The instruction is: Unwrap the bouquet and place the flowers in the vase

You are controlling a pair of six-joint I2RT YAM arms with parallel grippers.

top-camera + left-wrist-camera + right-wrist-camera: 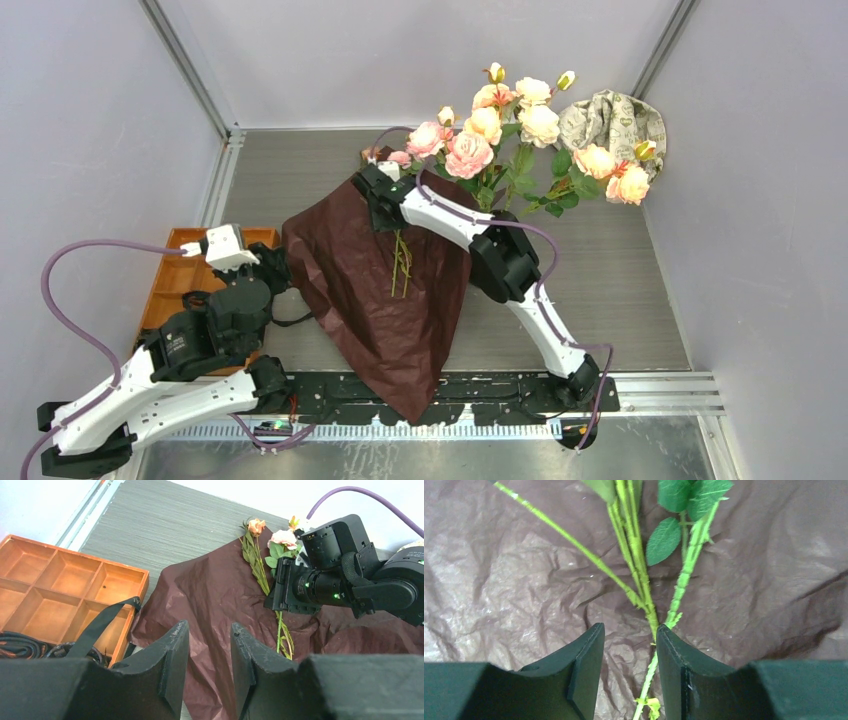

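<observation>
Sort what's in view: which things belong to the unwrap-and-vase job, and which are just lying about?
Job:
- flowers
- loose stems on the paper, between the fingers of the right gripper
- wrapping paper, spread out
- black ribbon, draped into the tray
- vase: not visible

Lying about:
- orange tray
- patterned cloth, back right

Crinkled, faintly shiny wrapping paper [499, 580]; tray [65, 587] looks wooden.
</observation>
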